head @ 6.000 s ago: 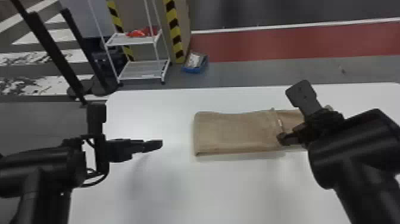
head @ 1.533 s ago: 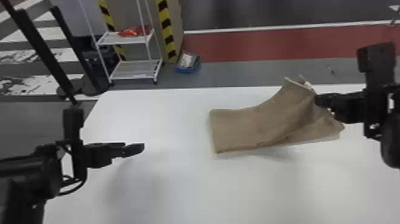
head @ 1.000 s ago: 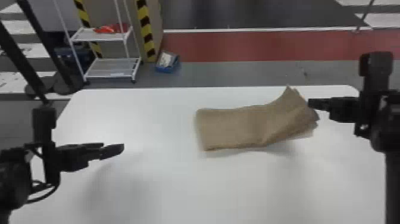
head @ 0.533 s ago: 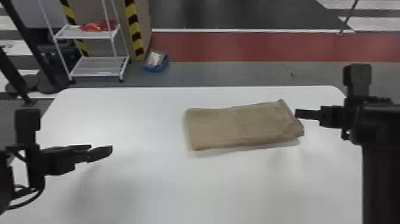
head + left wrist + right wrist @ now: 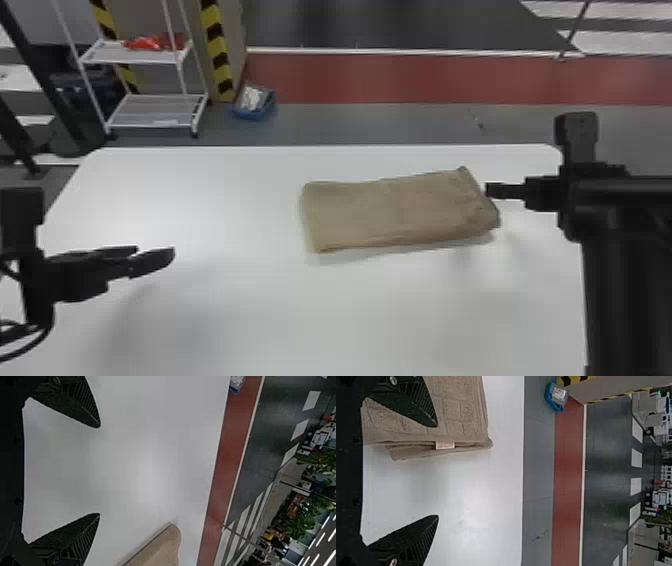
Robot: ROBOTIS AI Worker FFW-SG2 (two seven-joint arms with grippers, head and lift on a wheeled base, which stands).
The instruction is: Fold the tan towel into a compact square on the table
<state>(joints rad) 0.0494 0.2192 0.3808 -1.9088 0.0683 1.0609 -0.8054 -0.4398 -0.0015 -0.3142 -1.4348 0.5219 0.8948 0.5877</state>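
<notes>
The tan towel [image 5: 400,212] lies flat on the white table [image 5: 280,310] as a folded rectangle, longer from side to side. At its right end stands my right gripper [image 5: 492,191], open and holding nothing. My left gripper [image 5: 155,257] is open over the table's left part, well apart from the towel. In the left wrist view, a corner of the towel [image 5: 160,550] lies beyond the spread fingers of the left gripper [image 5: 99,471]. The right wrist view has the towel's layered edge [image 5: 455,419] with a small label, beside one finger of the right gripper [image 5: 437,471].
Behind the table are a white wire shelf [image 5: 155,107] and a blue box [image 5: 255,102] on the floor. The table's far edge runs a short way behind the towel.
The right gripper has moved off the towel's raised right end, which has dropped flat. The whole view has shifted, with the table and towel farther left than before.
</notes>
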